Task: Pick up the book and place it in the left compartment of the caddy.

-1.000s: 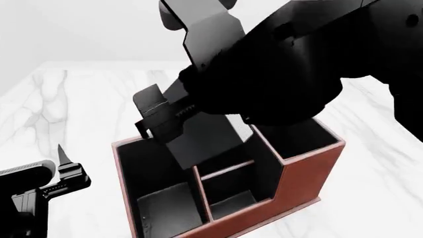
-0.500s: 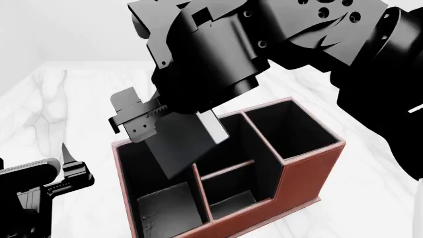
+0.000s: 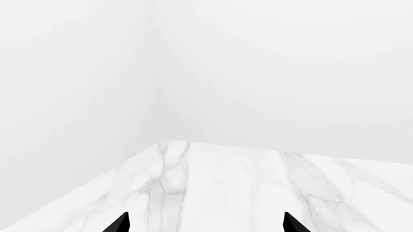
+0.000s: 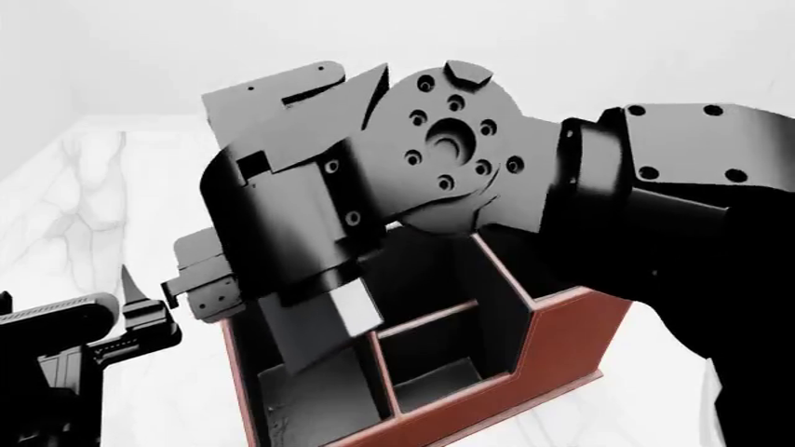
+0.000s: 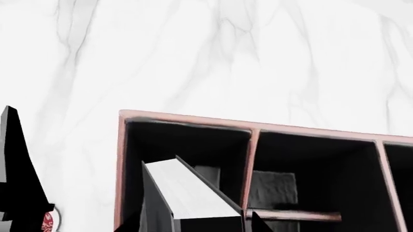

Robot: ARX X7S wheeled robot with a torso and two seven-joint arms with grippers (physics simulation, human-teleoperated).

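The reddish-brown caddy (image 4: 565,340) stands on the marble table. My right gripper (image 4: 298,312) is shut on the black book (image 4: 311,331), which is tilted with its white page edges (image 4: 359,308) showing. The book's lower end dips into the left compartment (image 4: 311,400). In the right wrist view the book (image 5: 193,191) sits between the fingers of my right gripper (image 5: 193,227), above the left compartment (image 5: 193,142) and inside the caddy's rim (image 5: 187,117). My left gripper (image 4: 134,315) hangs open beside the caddy's left side; in its own view my left gripper (image 3: 206,224) holds nothing.
My right arm (image 4: 646,223) covers the back of the caddy and the tall end slot. The two middle slots (image 4: 435,358) lie right of the book. A sliver of a red patterned mug (image 5: 48,224) shows near the left arm's finger (image 5: 16,159). The white wall (image 3: 258,72) borders the table.
My right arm has swung down and turned, carrying the book lower, so its bottom end now sits in the caddy's left slot. The left arm has barely moved.
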